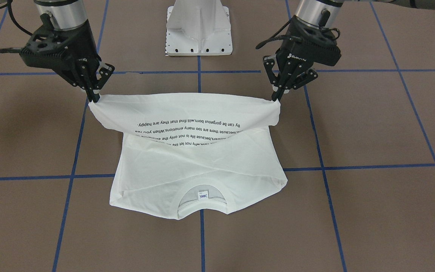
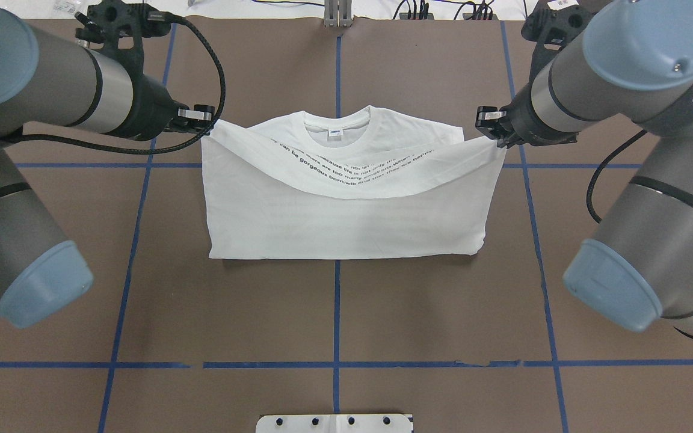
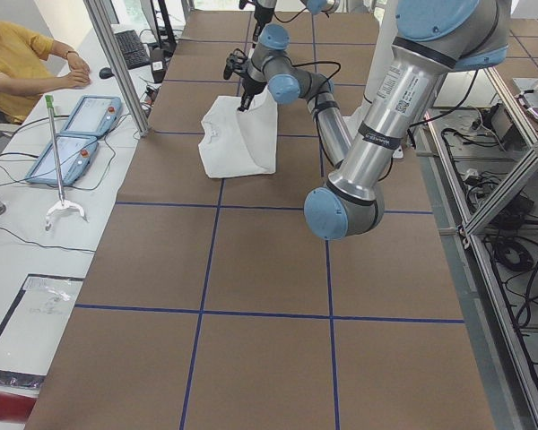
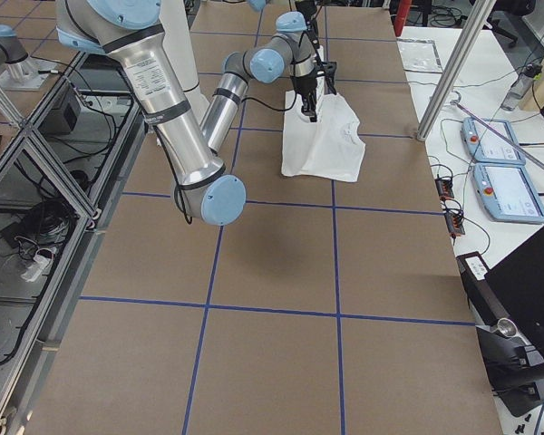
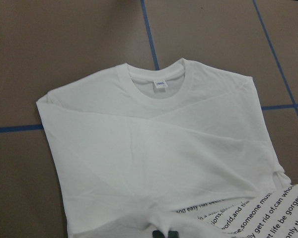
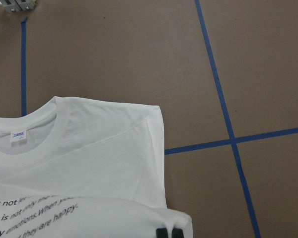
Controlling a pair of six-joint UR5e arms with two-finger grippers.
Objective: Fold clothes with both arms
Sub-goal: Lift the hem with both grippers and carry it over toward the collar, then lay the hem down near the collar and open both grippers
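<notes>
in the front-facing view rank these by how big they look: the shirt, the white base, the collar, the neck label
1. T-shirt, by far the largest.
2. white base, though the top edge cuts it off.
3. collar.
4. neck label, a tiny patch inside the collar.

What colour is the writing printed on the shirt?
Black lettering on the white T-shirt; it shows best in the exterior front-facing view.

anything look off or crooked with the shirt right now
Nothing looks damaged or out of place. The T-shirt is partly folded, with the left gripper and right gripper each pinching one corner of the raised edge. That edge sags in the middle, as cloth held by two corners would.
</notes>
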